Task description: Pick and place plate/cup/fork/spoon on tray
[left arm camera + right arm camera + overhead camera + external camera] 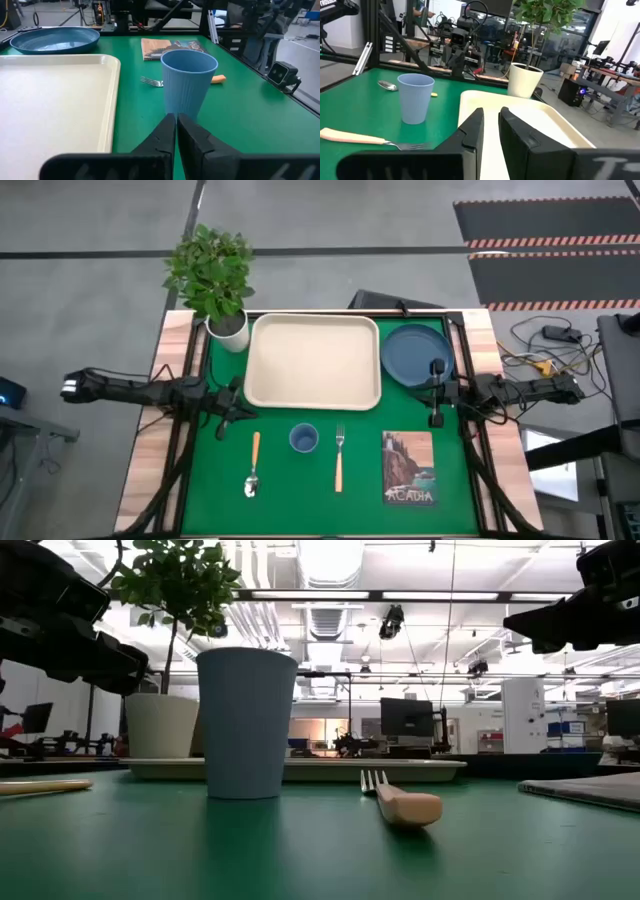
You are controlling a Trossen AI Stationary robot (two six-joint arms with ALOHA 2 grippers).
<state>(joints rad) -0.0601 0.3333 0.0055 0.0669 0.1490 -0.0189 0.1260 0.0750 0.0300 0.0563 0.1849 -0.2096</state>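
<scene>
The cream tray [313,360] lies at the table's far middle. The slate-blue plate [415,355] rests flat on the green mat just right of it. The light-blue cup [304,439] stands upright near the tray's near edge. The spoon [253,465] lies left of the cup and the fork [339,457] right of it, both flat, the spoon's handle toward the far edge and the fork's toward the near edge. My left gripper [176,120] is shut and empty, left of the cup and above the mat [243,408]. My right gripper [491,112] hovers by the plate's near edge [430,392], fingers slightly apart, empty.
A white pot with a green plant [228,330] stands at the tray's far left corner. An ACADIA picture card [408,467] lies at the near right. Wooden side strips and dark frame rails [180,430] border the green mat.
</scene>
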